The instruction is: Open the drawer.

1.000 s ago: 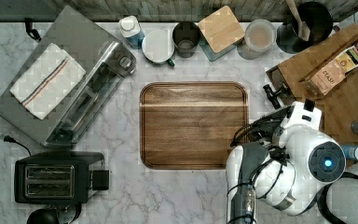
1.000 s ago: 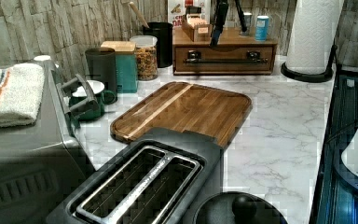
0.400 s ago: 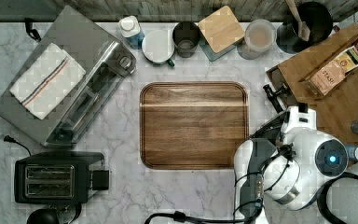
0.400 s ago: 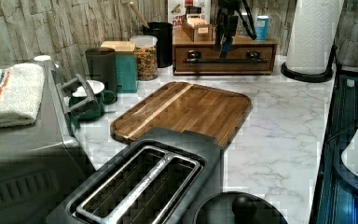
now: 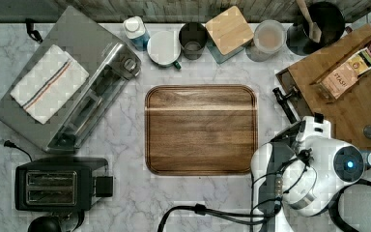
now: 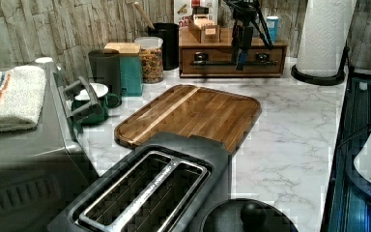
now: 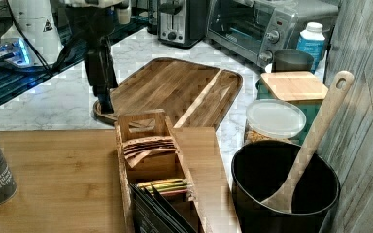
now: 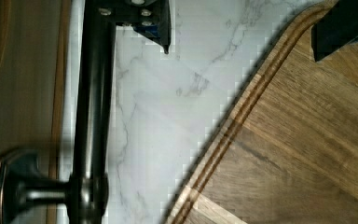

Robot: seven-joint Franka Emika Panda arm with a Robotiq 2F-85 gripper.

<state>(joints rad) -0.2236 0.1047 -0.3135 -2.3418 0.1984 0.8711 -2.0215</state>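
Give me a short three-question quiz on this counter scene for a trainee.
1. True or false: the claw is shut on the handle of the drawer.
2. What lies on the toaster oven? A) towel B) spoon C) mug
3. Fill in: the wooden spoon stands in the black ___.
Key: 1 false, the claw is open; 2 A; 3 pot.

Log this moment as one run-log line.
phase: reaching | tool: open, lowered at handle | drawer: looks closed | tray: untouched
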